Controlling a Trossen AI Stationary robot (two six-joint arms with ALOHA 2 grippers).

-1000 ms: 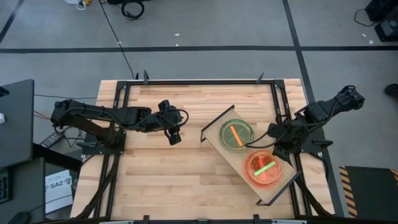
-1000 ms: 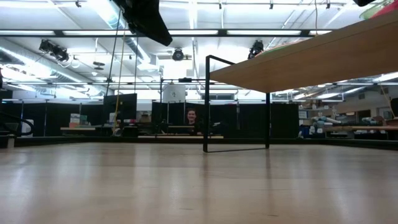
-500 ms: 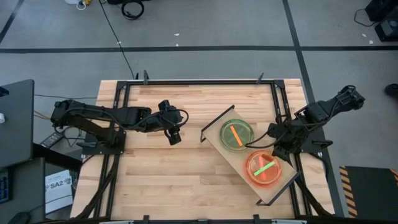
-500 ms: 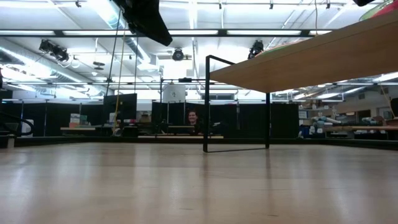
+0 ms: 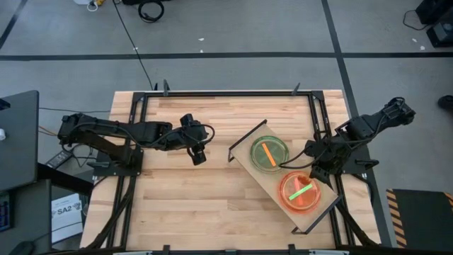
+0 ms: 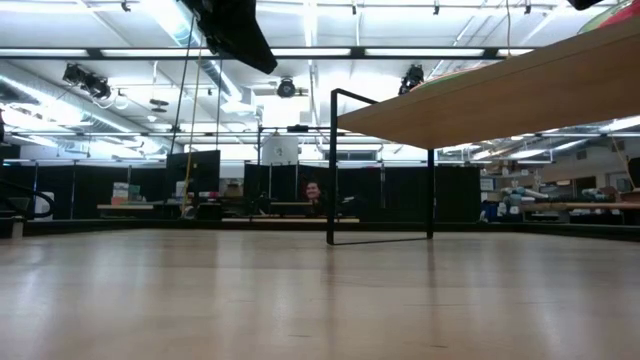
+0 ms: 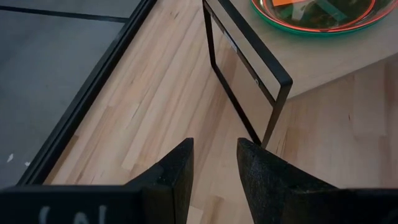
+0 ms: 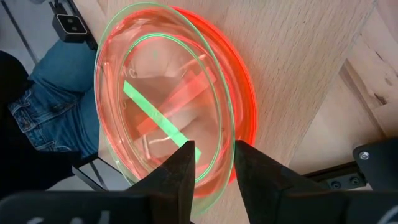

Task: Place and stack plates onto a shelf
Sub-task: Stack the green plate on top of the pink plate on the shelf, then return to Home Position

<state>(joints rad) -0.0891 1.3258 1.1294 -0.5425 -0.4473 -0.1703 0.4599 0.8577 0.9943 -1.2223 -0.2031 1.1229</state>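
Note:
The shelf [image 5: 306, 218] stands slantwise on the table's right half, a light plank on a black wire frame [image 7: 249, 74]. Two stacks of plates rest on it: a green-rimmed one with an orange bar [image 5: 269, 153] at its far end, and a pink-orange one topped by a clear green-rimmed plate with a green bar [image 5: 300, 191] [image 8: 168, 112] at its near end. My right gripper [image 8: 214, 163] hangs open just above that stack's rim, holding nothing. My left gripper [image 5: 200, 157] [image 7: 214, 155] hovers open over the table's middle, pointing at the shelf's frame.
The slatted tabletop [image 5: 212, 205] lies bare left of the shelf. In the low view the shelf plank [image 6: 500, 95] crosses the upper right. A person in jeans [image 8: 56, 93] stands beyond the table's near edge. A black frame rims the table [image 5: 226, 92].

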